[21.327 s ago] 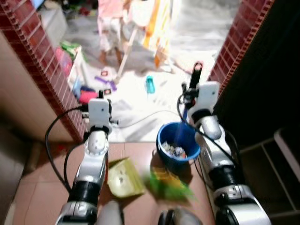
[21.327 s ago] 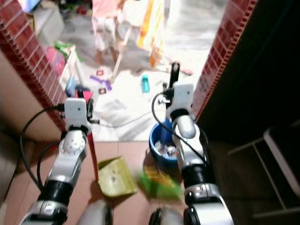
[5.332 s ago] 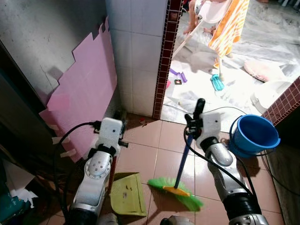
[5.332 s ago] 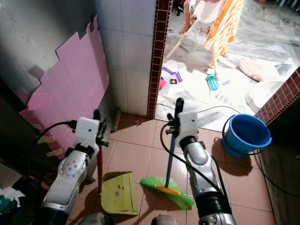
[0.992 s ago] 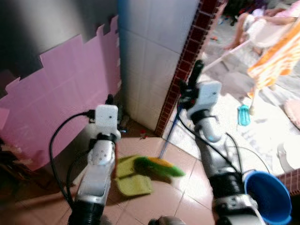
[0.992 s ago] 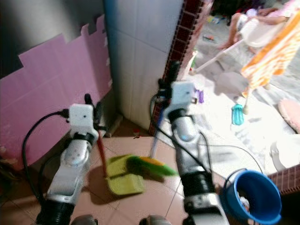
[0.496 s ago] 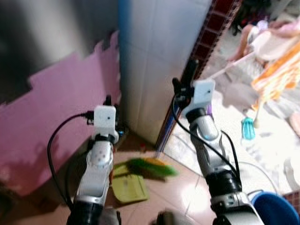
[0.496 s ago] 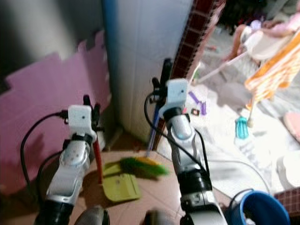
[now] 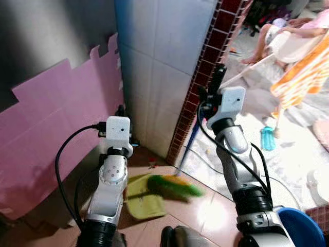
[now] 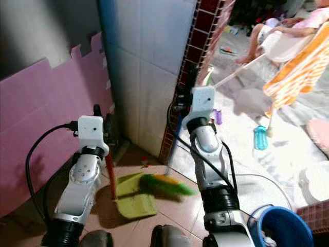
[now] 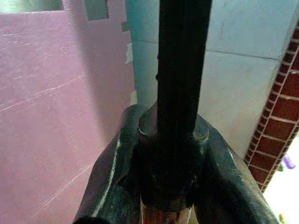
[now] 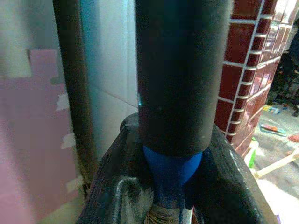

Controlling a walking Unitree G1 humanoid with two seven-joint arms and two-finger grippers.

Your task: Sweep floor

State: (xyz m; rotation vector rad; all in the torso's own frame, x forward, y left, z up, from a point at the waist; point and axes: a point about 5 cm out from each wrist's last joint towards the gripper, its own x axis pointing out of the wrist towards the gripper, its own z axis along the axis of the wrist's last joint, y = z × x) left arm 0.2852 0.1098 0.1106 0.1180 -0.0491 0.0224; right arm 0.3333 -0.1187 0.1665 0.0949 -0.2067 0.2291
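A yellow-green dustpan rests on the brown floor tiles near the wall corner. Its red handle rises into my left gripper, which is shut on the handle's black top. The broom's green bristle head is blurred and lies over the dustpan's right edge. Its blue shaft slants up to my right gripper, shut on the black grip. A small red scrap lies in the corner beyond the pan.
A white tiled wall with a red brick edge stands ahead, with pink foam mat to the left. At lower right is a blue bucket. A person on a chair, an orange cloth and a teal bottle are beyond.
The camera has swung a little away from the corner. My right arm has risen slightly from half a second ago. The broom head stays against the dustpan; both grips are unchanged.
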